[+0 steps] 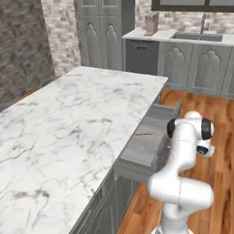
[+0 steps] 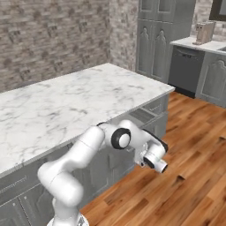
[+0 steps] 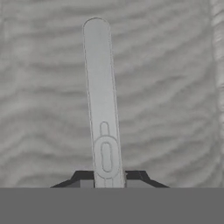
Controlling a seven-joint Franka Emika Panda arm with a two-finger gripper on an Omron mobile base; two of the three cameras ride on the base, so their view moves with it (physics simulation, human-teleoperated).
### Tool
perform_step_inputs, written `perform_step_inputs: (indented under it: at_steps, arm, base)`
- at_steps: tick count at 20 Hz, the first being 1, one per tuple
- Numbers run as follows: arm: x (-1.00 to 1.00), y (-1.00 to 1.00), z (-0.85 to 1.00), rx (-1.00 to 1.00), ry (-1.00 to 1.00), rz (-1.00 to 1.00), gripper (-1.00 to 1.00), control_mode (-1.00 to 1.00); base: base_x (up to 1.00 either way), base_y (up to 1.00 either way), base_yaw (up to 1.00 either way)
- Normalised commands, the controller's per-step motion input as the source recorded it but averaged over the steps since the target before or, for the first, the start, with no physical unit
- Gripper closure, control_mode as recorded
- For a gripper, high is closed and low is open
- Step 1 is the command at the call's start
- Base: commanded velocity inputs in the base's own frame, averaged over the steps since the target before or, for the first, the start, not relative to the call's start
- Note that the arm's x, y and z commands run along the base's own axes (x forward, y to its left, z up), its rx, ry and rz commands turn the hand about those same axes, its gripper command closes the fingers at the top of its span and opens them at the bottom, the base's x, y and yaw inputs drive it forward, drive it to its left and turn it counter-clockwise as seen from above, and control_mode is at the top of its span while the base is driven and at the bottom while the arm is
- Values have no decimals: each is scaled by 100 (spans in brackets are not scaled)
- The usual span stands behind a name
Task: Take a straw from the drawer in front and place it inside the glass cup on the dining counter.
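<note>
We see the drawer standing open, pulled out from the right side of the table over the wooden floor; its grey floor is plain, and the straw lies flat on it, a thin reddish-brown stick towards the far half of the drawer, apart from its walls. In the right base view the open drawer shows just under the table's marble edge, just above and behind the arm's wrist and hand; we cannot make out the straw there.

The arm reaches over to the drawer's right side, its hand low beside the front panel. In the hand view the tool is narrow, its two dark tips pressed to either side of the handle, a long pale grey bar with a rounded end that runs away from the tips across the grey panel; we judge that the tool grips this handle and nothing else.

Far behind, on the right, stands a worktop with a sink and grey cabinets.
</note>
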Motion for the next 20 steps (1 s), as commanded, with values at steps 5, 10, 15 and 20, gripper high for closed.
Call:
perform_step_inputs:
  at_steps: [5, 10, 15, 20]
  arm:
    - [-100, -100, -21, 0, -2, 8, 100, -100]
    - [-93, -100, -13, 0, 0, 9, 100, -100]
    - [-81, -100, -5, 0, 0, 9, 100, -100]
    - [-62, -100, -6, 0, 0, 6, 100, -100]
  base:
    - [0, 0, 0]
    - [0, 0, 0]
    - [0, 0, 0]
    - [0, 0, 0]
